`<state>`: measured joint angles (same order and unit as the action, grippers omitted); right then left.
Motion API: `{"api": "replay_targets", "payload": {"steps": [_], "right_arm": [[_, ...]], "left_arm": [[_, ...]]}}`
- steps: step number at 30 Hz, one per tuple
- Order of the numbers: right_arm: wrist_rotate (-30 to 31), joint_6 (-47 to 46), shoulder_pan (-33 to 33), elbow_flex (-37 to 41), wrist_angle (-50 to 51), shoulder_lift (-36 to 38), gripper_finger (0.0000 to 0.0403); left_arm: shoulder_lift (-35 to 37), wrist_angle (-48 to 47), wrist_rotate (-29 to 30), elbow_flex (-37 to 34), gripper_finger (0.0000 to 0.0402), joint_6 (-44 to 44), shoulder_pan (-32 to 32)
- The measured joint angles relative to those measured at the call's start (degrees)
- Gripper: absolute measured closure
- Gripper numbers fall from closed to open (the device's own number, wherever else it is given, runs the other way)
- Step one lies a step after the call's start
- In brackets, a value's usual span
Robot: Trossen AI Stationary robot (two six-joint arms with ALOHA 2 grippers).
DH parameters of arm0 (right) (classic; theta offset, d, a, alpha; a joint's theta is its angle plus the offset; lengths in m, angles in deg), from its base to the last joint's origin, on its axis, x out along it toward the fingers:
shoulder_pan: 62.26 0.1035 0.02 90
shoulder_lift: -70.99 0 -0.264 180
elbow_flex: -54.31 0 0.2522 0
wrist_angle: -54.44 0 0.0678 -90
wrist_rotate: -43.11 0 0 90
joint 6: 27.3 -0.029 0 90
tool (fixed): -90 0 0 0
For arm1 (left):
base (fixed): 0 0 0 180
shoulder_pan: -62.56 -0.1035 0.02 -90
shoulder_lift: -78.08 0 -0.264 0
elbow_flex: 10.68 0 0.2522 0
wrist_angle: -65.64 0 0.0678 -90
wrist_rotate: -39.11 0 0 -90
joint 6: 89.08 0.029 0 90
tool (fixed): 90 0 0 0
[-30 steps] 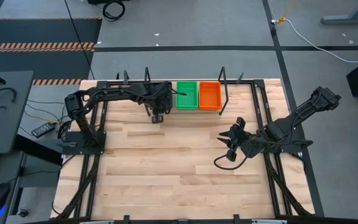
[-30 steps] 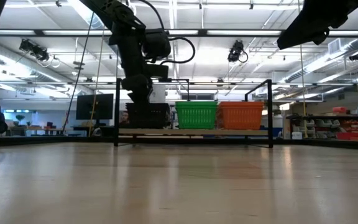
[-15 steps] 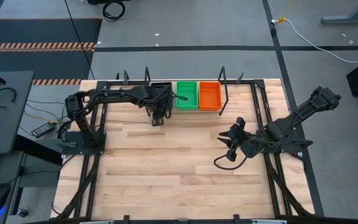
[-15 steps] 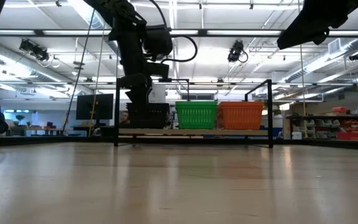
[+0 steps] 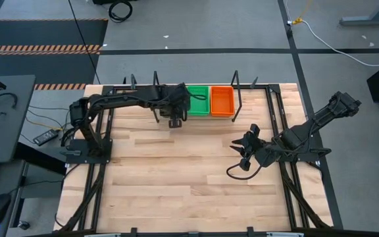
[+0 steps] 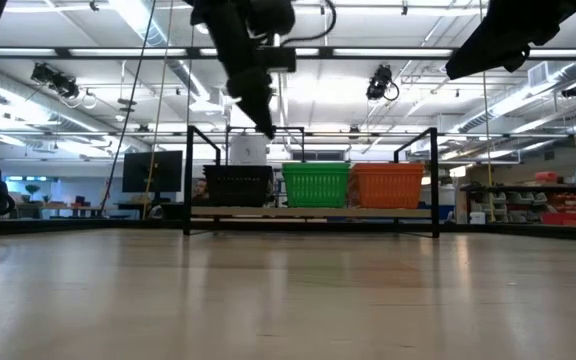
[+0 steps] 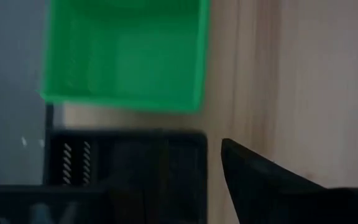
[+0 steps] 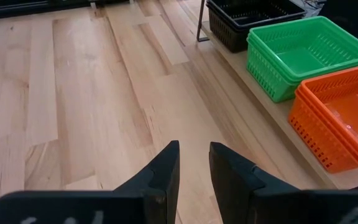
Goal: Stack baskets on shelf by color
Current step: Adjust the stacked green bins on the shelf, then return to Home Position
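On the shelf (image 6: 308, 212) at the table's far edge stand three stacks of baskets side by side: black (image 6: 238, 186) on the left, green (image 6: 316, 184) in the middle, orange (image 6: 388, 184) on the right, each resting with its bottom on the pale board. My left gripper (image 6: 268, 128) hangs open above the shelf, over the seam between the black (image 7: 129, 168) and green (image 7: 123, 56) baskets, holding nothing. My right gripper (image 8: 193, 155) waits over the table's right middle (image 5: 240, 150), its fingers a little apart and empty.
Thin black upright rods (image 6: 435, 180) frame the shelf at both ends. The wooden tabletop (image 5: 176, 178) stretches from the shelf to the near edge. A cable loop (image 5: 239, 172) hangs under the right arm.
My left gripper has risen off the black baskets and shifted toward the table's right, ending above the seam between black and green. The black baskets have stayed in place on the shelf.
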<state>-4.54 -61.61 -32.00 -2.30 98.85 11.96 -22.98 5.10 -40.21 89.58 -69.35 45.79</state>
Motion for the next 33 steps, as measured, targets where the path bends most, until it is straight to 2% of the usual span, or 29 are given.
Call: {"api": "replay_targets", "payload": {"steps": [3,7,18,25,33], "right_arm": [[0.0,0.0,0.0,0.0,0.0,0.0,0.031],[0.0,0.0,0.0,0.01,0.0,0.0,0.031],[-0.02,-0.02,0.0,0.02,0.0,0.0,0.031],[-0.69,0.0,0.0,0.0,0.11,0.0,0.031],[-1.07,0.0,0.0,0.01,0.28,0.0,0.031]], "left_arm": [[0.02,4.72,-0.8,0.86,0.0246,1.37,0.47],[-0.53,10.58,-5.25,0.3,0.0247,2.5,1.17],[-8.44,13.57,-2.77,-0.67,0.0245,5.58,1.59],[-9.31,15.75,-2.76,-0.67,0.0247,5.47,0.89],[-9.31,12.0,-2.78,-0.67,0.0248,4.85,0.91]]}}
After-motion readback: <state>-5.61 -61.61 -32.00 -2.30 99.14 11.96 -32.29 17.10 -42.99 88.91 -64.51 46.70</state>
